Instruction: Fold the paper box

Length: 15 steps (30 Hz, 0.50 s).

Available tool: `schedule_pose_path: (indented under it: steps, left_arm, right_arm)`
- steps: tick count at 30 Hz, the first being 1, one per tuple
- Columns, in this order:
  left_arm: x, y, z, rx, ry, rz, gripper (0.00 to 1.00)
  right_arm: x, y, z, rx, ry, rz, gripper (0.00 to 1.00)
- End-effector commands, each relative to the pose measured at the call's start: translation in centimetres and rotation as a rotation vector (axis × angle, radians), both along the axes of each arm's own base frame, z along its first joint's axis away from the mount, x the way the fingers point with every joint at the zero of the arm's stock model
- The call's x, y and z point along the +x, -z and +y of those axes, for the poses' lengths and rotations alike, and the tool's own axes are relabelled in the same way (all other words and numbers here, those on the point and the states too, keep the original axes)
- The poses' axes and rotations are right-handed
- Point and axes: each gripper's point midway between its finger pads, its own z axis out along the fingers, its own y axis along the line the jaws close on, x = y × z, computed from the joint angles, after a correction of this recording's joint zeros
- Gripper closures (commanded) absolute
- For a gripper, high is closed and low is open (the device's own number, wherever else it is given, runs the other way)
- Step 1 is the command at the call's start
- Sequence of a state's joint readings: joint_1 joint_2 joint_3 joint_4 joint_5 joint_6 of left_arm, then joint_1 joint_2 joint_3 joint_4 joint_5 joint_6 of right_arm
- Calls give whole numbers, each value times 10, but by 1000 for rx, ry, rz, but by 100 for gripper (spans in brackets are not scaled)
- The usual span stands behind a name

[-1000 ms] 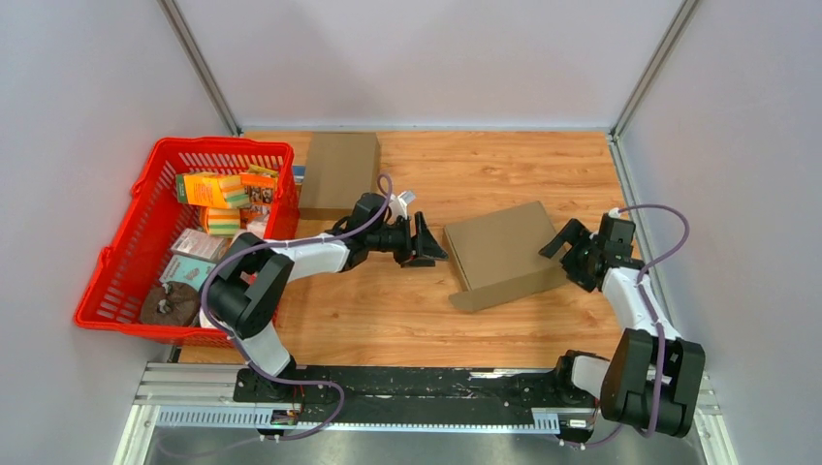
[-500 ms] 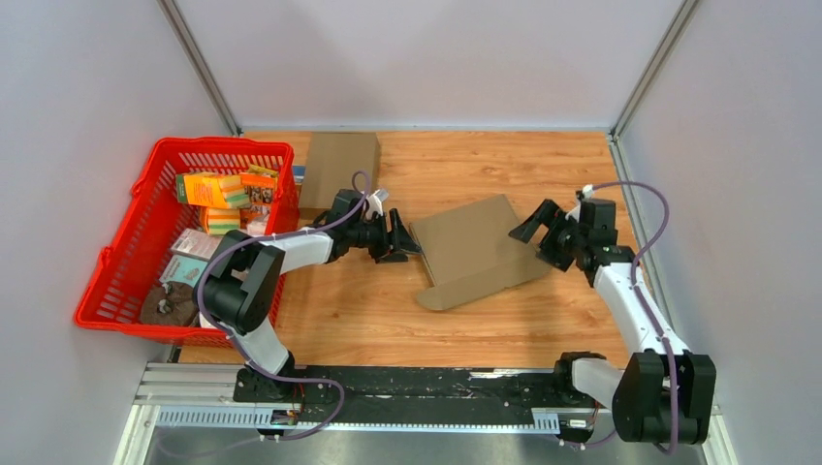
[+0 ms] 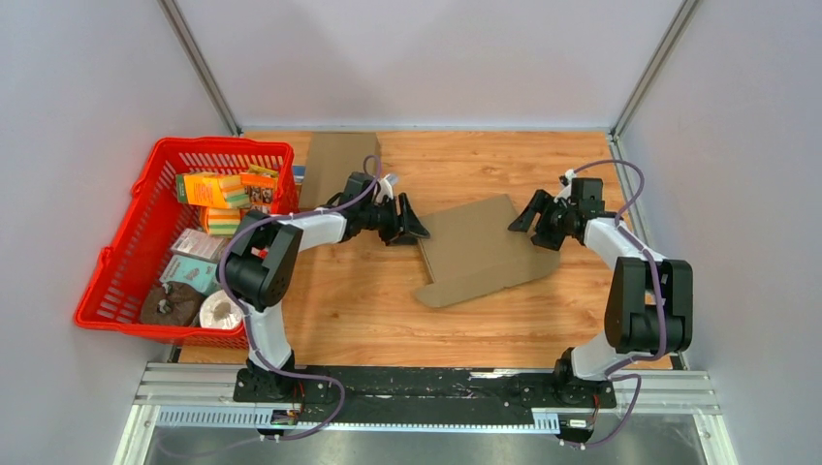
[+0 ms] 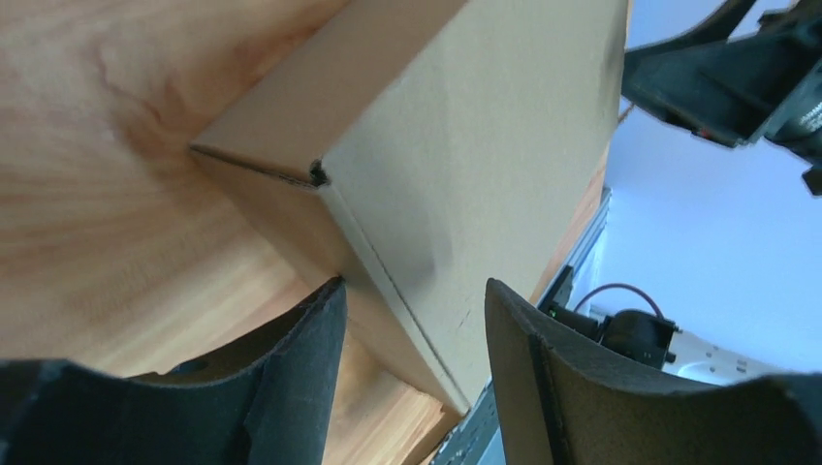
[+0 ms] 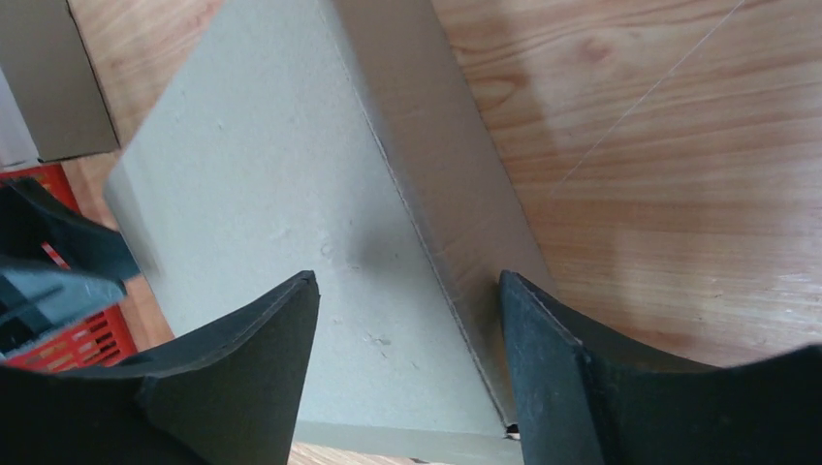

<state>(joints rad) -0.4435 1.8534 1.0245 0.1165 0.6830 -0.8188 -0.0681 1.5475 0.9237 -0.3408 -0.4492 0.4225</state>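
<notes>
The paper box [image 3: 477, 252] is a brown, partly folded cardboard shell lying on the wooden table, with one flap standing along its near-left side. My left gripper [image 3: 415, 225] is at the box's left corner and is open. In the left wrist view its jaws [image 4: 412, 291] straddle the creased edge of the box [image 4: 465, 145]. My right gripper [image 3: 531, 225] is at the box's right side, also open. In the right wrist view it [image 5: 407, 281] straddles the fold line between the box's top panel [image 5: 281, 203] and its side flap.
A red basket [image 3: 124, 254] full of packets stands at the left. A second flat cardboard piece [image 3: 339, 167] lies at the back, just behind the left arm. Grey walls close in the table on both sides.
The box has slid left and turned. The right arm swung toward the back, to the box's right side. The left gripper drew back left. Both pairs of jaws have narrowed a little.
</notes>
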Motion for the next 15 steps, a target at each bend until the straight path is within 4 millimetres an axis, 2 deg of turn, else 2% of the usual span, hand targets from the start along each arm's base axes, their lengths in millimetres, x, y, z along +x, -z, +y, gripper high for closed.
schedule_pose_path:
  steps: [1, 2, 3, 5, 6, 8, 10, 11, 12, 13, 14, 15]
  left_arm:
    - [35, -19, -9, 18, 5, -78, 39]
    - [41, -17, -9, 26, -6, -79, 39]
    - [52, -29, -12, 27, -10, -115, 39]
    - [63, -24, -8, 88, -22, -108, 39]
    - [61, -23, -3, 126, -9, -101, 38]
    - [70, -39, 4, 157, -38, -155, 34]
    - [65, -35, 19, 204, -46, -163, 29]
    - [62, -45, 24, 210, -58, -186, 28]
    - [60, -45, 30, 212, -61, -193, 27]
    - [50, -36, 36, 221, -61, -172, 26]
    - [46, -43, 39, 206, -59, -183, 26]
    - [36, -35, 44, 210, -56, -162, 25]
  right_arm:
    - [2, -16, 13, 74, -48, -95, 33]
    - [-5, -10, 15, 92, -35, -71, 39]
    - [-8, -10, 18, 113, -34, -67, 41]
    - [-12, -9, 22, 160, -3, -62, 48]
    - [-22, -4, 26, 187, -4, -47, 50]
    - [-25, -5, 30, 225, 4, -67, 50]
    - [-29, -5, 31, 239, 18, -68, 50]
    - [-27, -5, 30, 234, 21, -79, 50]
    - [-26, -4, 27, 224, 25, -83, 50]
    - [-24, -5, 26, 225, 26, -86, 49]
    - [-21, -7, 23, 232, 30, -99, 46]
    - [-21, -7, 23, 244, 22, -95, 45]
